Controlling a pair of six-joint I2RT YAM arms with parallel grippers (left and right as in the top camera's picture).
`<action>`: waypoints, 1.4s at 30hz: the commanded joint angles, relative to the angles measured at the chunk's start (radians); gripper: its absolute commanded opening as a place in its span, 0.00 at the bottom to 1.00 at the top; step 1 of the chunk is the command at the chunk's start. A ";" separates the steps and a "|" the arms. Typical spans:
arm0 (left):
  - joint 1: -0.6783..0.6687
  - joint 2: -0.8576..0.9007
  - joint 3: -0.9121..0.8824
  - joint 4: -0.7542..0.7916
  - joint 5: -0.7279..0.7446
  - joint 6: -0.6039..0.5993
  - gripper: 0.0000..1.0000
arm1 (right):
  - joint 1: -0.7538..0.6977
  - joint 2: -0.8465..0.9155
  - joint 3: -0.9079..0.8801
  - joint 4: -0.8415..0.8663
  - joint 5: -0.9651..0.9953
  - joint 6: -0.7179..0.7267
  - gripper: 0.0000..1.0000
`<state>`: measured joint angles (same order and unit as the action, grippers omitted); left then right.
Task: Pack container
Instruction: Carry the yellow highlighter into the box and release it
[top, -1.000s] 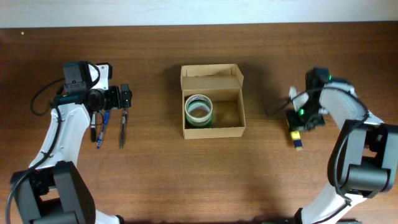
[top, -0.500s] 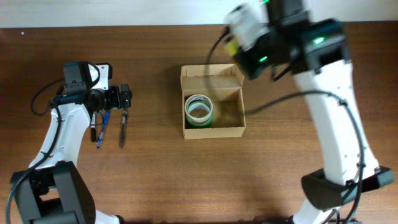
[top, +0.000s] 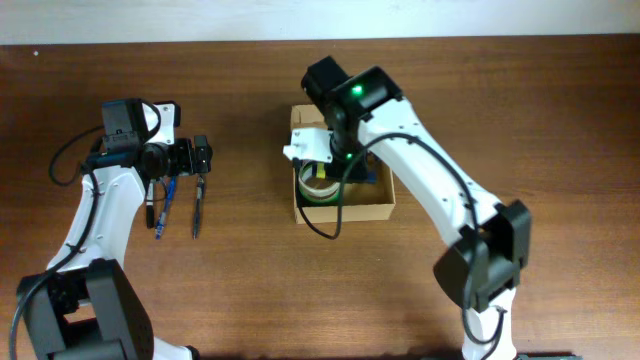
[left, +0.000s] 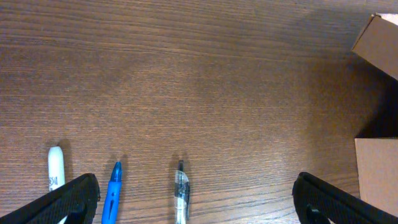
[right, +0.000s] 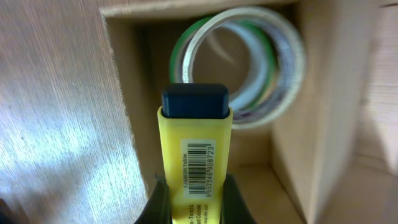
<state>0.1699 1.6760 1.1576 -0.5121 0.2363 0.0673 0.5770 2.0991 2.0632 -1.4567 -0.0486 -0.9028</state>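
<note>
The container (top: 350, 212) is a small open tan cardboard box at the table's middle, with its flap lid at the back. A roll of green and white tape (top: 316, 188) lies in its left half and also shows in the right wrist view (right: 261, 62). My right gripper (top: 346, 163) hangs over the box. It is shut (right: 196, 186) on a yellow highlighter (right: 196, 143) with a dark cap, which is held level above the box (right: 134, 118) next to the tape. My left gripper (top: 200, 157) is open and empty (left: 198, 208) over the pens at the left.
A white-capped marker (left: 56, 176), a blue pen (left: 114, 193) and a clear pen (left: 181, 196) lie side by side on the wood table under the left gripper; they also show in the overhead view (top: 170, 200). The box's corner (left: 376, 43) is at that view's right edge.
My right arm has swung from the table's right side, where the yellow highlighter lay, up and across to above the box with the highlighter in it. The left arm has not moved.
</note>
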 joint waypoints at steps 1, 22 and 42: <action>0.001 0.005 0.014 0.002 0.011 0.016 0.99 | 0.006 0.036 -0.017 -0.006 0.006 -0.061 0.04; 0.001 0.005 0.014 0.002 0.011 0.016 0.99 | 0.013 0.119 -0.090 0.031 -0.090 -0.057 0.24; 0.001 0.005 0.014 0.002 0.011 0.016 0.99 | -0.089 -0.416 -0.087 0.217 0.129 0.326 0.70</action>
<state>0.1699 1.6760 1.1576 -0.5121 0.2363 0.0677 0.5766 1.8793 1.9614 -1.2812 0.0097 -0.7528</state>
